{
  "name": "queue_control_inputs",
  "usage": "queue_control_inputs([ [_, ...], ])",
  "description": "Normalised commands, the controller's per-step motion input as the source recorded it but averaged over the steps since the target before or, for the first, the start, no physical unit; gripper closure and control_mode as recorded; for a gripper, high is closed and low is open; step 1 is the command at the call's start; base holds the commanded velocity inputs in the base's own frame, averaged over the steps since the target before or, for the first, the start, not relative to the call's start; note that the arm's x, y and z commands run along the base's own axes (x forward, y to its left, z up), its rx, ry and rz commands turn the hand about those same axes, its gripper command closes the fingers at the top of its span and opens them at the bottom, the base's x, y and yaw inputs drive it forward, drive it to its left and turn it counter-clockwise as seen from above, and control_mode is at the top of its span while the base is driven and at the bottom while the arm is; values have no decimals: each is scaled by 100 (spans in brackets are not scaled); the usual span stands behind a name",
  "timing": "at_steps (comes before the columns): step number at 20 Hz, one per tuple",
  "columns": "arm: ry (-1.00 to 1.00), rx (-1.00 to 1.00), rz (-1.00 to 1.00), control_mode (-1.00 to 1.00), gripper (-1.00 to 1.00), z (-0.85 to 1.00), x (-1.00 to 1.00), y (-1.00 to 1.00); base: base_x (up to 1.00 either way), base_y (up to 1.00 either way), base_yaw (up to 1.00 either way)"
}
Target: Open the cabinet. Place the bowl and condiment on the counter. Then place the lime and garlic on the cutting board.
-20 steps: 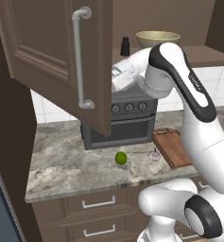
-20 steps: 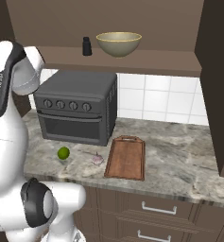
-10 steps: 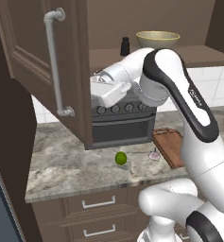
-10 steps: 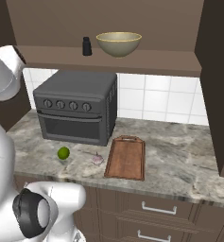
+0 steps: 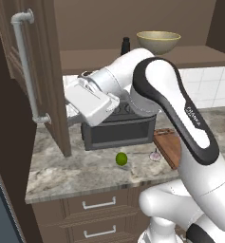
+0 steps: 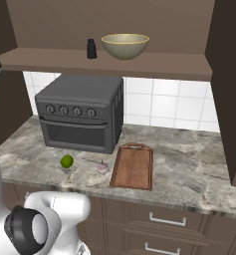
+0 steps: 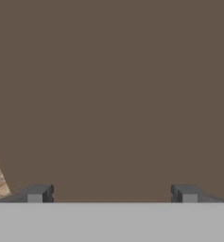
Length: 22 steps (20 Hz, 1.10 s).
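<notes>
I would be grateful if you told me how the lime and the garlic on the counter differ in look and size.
The lime is bright green and evenly round; the garlic is pale whitish-pink with a less even, bulb-like shape. The lime looks slightly larger than the garlic. The lime lies further left, in front of the oven; the garlic lies closer to the cutting board. Both rest on the counter, off the board.

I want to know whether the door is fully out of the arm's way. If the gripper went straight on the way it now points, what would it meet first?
Most likely the cabinet door. The hand view shows plain brown wood ahead of the open gripper, and it looks close, though depth is hard to judge.
</notes>
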Motion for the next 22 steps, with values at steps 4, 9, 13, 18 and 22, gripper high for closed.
queue_control_inputs([
  [4,-16,0,0,-100,-100,0,-30,25,0,0,0],
  [9,-15,0,0,-100,-100,0,-29,19,0,0,0],
  [13,-14,1,0,-100,-100,0,-25,8,0,0,0],
  [18,-9,-1,0,-100,-100,-3,-10,4,0,0,0],
  [22,-7,-5,0,-100,-100,-9,0,21,0,0,0],
])
